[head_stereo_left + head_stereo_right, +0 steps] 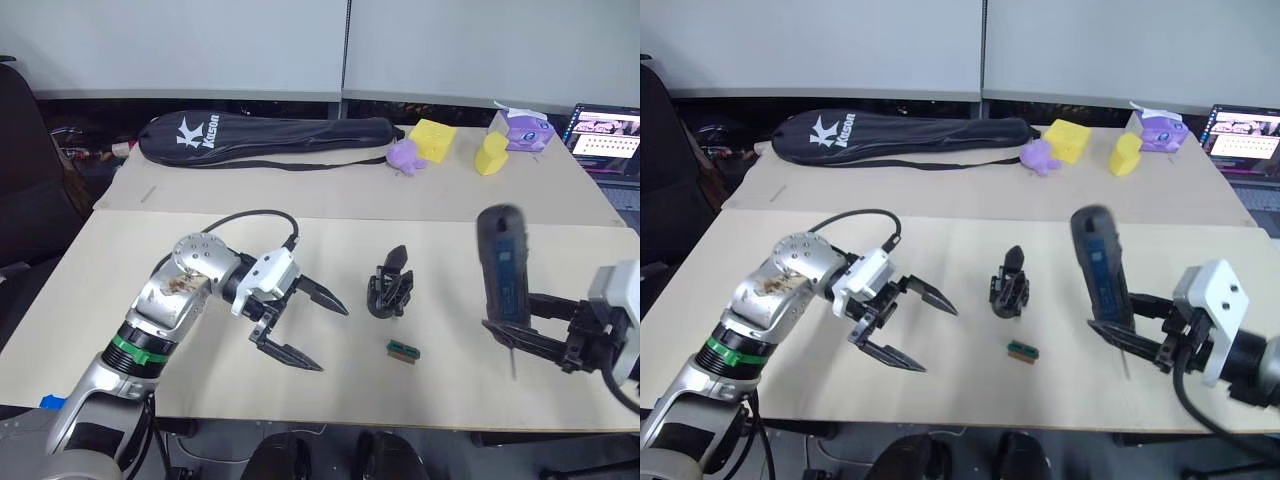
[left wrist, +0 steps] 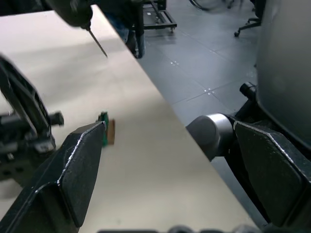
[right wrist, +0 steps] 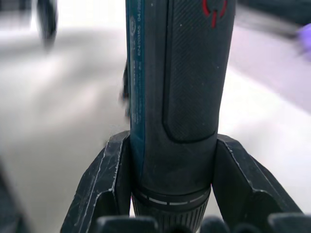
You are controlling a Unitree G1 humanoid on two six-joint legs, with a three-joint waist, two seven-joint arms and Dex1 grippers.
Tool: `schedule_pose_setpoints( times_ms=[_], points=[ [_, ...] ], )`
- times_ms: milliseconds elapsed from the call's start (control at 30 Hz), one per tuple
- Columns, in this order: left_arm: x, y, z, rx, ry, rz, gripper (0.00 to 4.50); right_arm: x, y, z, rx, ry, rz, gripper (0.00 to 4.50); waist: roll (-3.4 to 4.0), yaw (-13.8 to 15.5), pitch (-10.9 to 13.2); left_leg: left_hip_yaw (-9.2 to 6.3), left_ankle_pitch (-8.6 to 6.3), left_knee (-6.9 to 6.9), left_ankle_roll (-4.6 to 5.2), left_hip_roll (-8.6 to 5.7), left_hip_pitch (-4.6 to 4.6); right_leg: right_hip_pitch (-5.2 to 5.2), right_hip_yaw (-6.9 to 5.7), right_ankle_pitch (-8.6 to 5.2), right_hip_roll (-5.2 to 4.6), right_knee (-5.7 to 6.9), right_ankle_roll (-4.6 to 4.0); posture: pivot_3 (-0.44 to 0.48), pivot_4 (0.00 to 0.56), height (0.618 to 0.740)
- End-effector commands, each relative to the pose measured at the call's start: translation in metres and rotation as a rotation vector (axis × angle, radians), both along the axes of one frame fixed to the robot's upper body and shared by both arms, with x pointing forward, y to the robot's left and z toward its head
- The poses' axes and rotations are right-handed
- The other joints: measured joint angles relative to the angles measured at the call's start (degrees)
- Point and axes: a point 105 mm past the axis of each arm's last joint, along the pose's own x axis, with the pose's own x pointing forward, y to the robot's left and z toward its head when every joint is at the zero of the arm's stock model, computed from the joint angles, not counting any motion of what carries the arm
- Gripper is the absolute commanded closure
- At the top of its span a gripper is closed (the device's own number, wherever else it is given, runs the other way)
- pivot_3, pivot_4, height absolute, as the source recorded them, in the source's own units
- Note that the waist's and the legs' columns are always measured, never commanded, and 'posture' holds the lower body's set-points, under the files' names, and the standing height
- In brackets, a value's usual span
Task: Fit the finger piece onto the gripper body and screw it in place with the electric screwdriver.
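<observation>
gripper body [image 1: 390,290] between grippers (screwdriver [image 1: 503,265] right)

The long black racket bag [image 1: 270,138] at the far side of the table carries white lettering: a large "K" emblem followed by a brand word that looks like "Kason", though the smaller letters are hard to make out. The electric screwdriver [image 3: 182,92] bears a red symbol near the upper end of its textured grip panel, partly cut off, shaped like a ring broken by a vertical stroke. Along its bluish label [image 3: 134,77] runs a line of small print with digits, too small to read with certainty. The laptop screen [image 1: 604,131] shows rows of content that cannot be read.
</observation>
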Motion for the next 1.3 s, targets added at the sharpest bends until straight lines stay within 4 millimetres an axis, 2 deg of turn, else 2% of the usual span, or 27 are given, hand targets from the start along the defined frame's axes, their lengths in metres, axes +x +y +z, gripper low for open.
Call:
schedule_pose_setpoints(
  times_ms=[33, 133, 300, 433, 600, 933, 1300],
  points=[
    [0.003, -0.005, -0.008, -0.016, -0.035, -0.005, 0.00, -0.005, 0.011, 0.020, 0.072, -0.179, -0.132, 2.60, 0.02, -0.2, 0.0, 0.04, 0.00, 0.01, 0.00, -0.01, 0.00, -0.03, 0.02, 0.00, 0.09, 0.04, 0.00, 0.000, 0.150, 0.740],
    [0.012, -0.014, -0.014, -0.067, -0.021, 0.035, 0.00, -0.007, 0.028, 0.023, 0.197, -0.241, -0.142, 2.60, 0.02, -0.3, 0.0, 0.09, 0.01, 0.00, 0.01, -0.06, 0.07, 0.02, 0.04, 0.00, 0.25, 0.06, 0.00, 0.000, 0.150, 0.740],
    [0.017, -0.020, -0.030, -0.065, 0.021, 0.027, 0.00, -0.003, 0.051, 0.018, 0.257, -0.288, -0.147, 2.60, 0.02, -1.1, 0.0, 0.33, 0.01, -0.07, 0.01, -0.05, 0.25, -0.02, 0.19, -0.02, 0.52, 0.14, 0.01, 0.000, 0.150, 0.740],
    [0.021, -0.024, -0.041, -0.056, 0.033, 0.026, 0.00, -0.005, 0.065, 0.014, 0.240, -0.295, -0.108, 2.60, 0.02, -1.1, 0.0, 0.38, 0.01, -0.09, 0.00, -0.02, 0.30, -0.02, 0.34, -0.04, 0.59, 0.15, -0.01, 0.000, 0.150, 0.740],
    [0.028, -0.029, -0.056, -0.054, 0.042, 0.059, 0.00, -0.005, 0.074, 0.012, 0.218, -0.288, -0.070, 2.60, 0.01, -0.9, 0.0, 0.38, 0.01, -0.07, 0.01, -0.01, 0.27, -0.02, 0.97, -0.05, 0.90, 0.09, -0.01, 0.000, 0.150, 0.740],
    [0.034, -0.040, -0.063, -0.079, 0.042, 0.085, 0.00, -0.005, 0.067, 0.010, 0.178, -0.316, -0.087, 2.60, 0.00, -0.7, 0.0, 0.38, -0.04, -0.05, 0.11, 0.02, 0.19, -0.08, 1.09, -0.04, 0.94, 0.07, -0.01, 0.000, 0.150, 0.740],
    [0.035, -0.052, -0.057, -0.096, 0.005, 0.076, 0.00, -0.002, 0.062, 0.009, 0.194, -0.306, -0.078, 2.60, -0.01, -0.7, 0.0, 0.38, -0.09, -0.01, 0.21, 0.03, 0.18, -0.08, 1.14, -0.04, 0.93, 0.08, -0.02, 0.000, 0.150, 0.740]
  ],
)
